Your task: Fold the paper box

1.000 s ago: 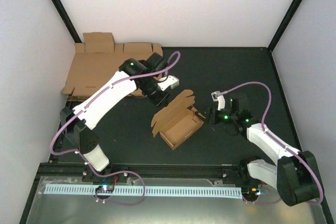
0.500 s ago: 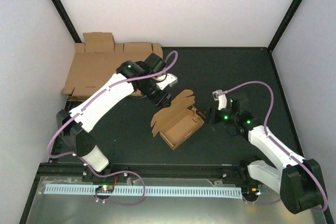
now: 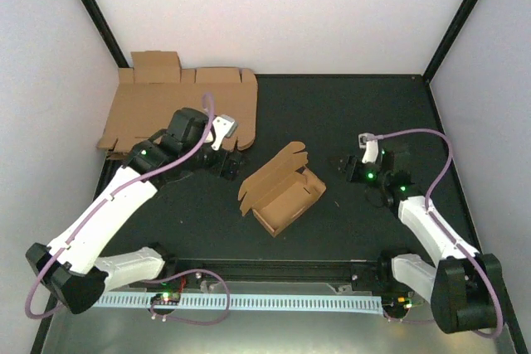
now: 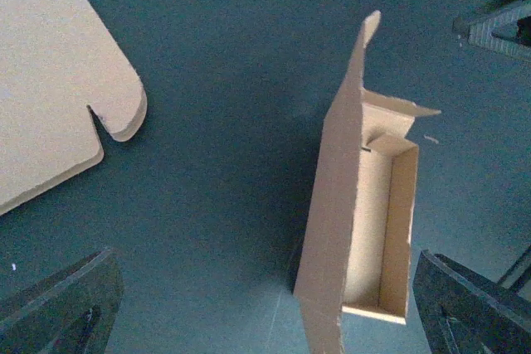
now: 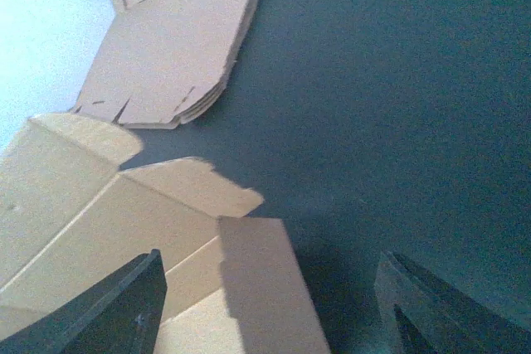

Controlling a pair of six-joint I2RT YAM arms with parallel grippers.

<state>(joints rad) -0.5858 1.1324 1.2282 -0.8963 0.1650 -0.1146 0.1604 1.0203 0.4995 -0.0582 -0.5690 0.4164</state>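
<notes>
Left tool (image 3: 235,163) has let go and backed off left, jaws wide; right tool (image 3: 348,168) open, withdrawn right; paper box (image 3: 280,189) lies free mid bench (image 3: 348,113), tray formed, lid still unfolded.

Robot lab cell: white walls (image 3: 290,14), blk frame posts (image 3: 93,7), blk tabletop (image 3: 348,113), cable track (image 3: 274,300) at front.

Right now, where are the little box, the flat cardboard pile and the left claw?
paper box (image 3: 286,199), top view, on its inside floor.
flat cardboard sheets (image 3: 158,113), top view, middle of the top sheet.
left gripper (image 4: 264,279), left wrist view, midway between its open fingertips.
</notes>
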